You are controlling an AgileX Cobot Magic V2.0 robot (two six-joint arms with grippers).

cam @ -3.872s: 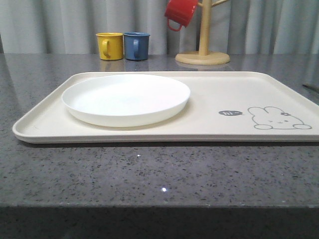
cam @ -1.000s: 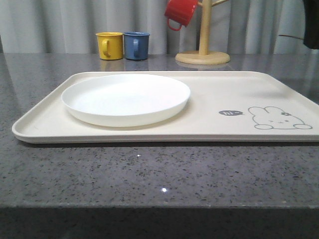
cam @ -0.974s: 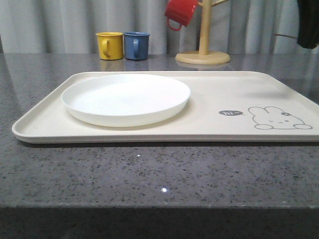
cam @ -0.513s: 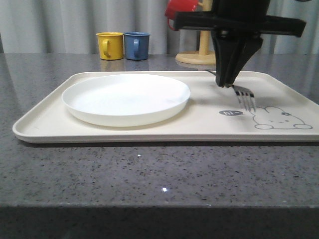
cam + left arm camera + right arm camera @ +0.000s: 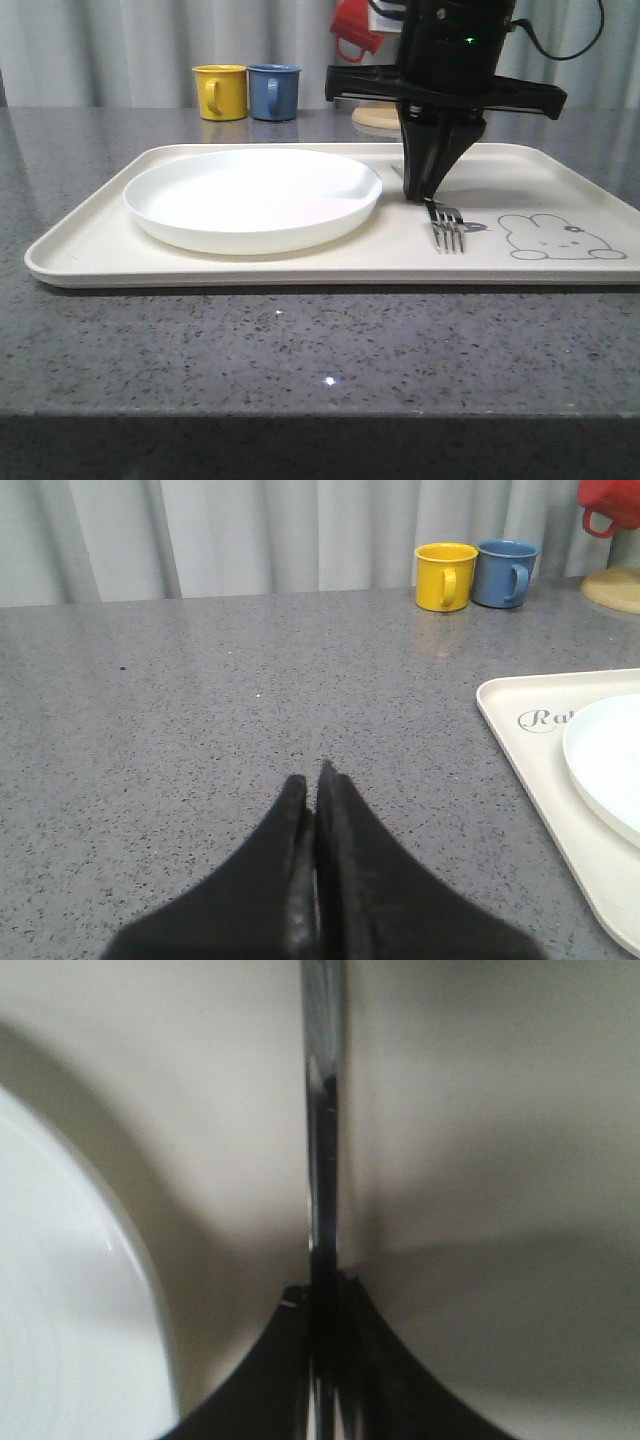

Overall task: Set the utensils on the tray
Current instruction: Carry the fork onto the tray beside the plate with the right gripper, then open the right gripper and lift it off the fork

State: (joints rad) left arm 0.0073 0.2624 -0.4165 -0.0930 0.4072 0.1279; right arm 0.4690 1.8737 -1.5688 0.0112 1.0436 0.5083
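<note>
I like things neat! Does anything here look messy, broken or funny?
Nothing looks messy or broken. The white plate sits flat on the tray, and the right gripper holds the fork low over the tray beside the plate. The one funny bit: the red mug hangs tilted on its wooden stand.

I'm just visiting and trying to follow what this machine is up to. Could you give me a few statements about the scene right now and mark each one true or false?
1. The right gripper is shut on the fork. True.
2. The fork's tines point toward the mugs at the back. False: they point toward the tray's near edge.
3. The white plate sits on the tray. True.
4. The fork lies on the plate. False: it is over bare tray, on the plate's right.
5. The left gripper holds a spoon. False: it is shut on nothing, over the counter.
</note>
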